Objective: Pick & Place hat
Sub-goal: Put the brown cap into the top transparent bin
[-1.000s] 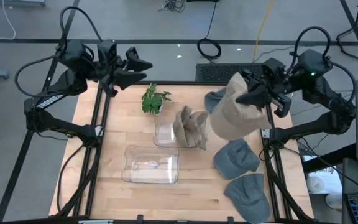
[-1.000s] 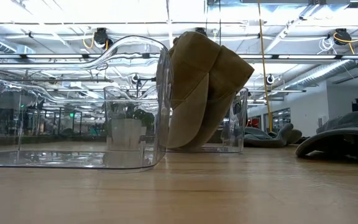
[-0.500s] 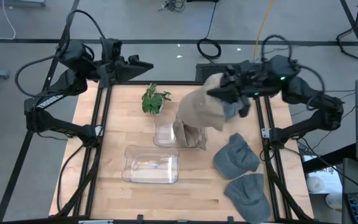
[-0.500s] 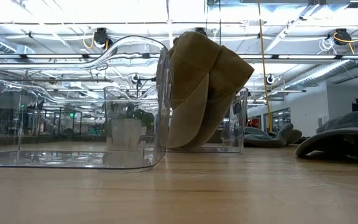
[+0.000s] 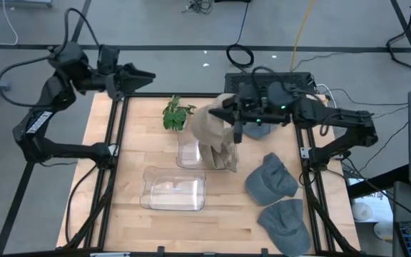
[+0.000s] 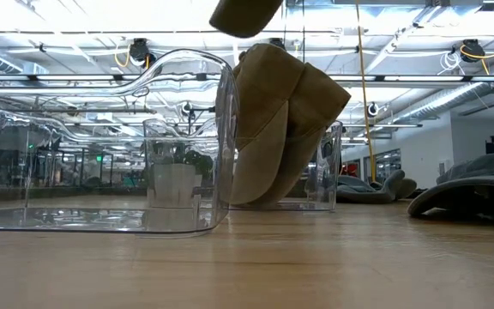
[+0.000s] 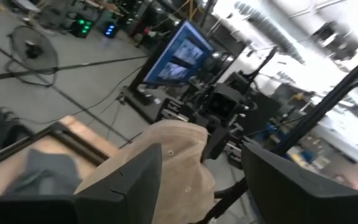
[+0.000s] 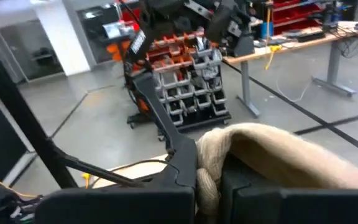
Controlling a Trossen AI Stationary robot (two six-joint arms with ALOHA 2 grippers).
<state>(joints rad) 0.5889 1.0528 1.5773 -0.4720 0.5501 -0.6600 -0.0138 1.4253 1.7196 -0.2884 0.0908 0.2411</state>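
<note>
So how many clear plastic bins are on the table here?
2. One clear bin lies near the table's front, left of centre. The second bin sits just behind it, mid-table, with tan hats standing in it. Nothing suggests a hidden third.

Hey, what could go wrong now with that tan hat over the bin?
The tan hat, pinched by the right gripper, hangs above a clear bin that already holds two tan hats; it might snag on them or spill over the rim. The potted plant nearby could get brushed.
</note>
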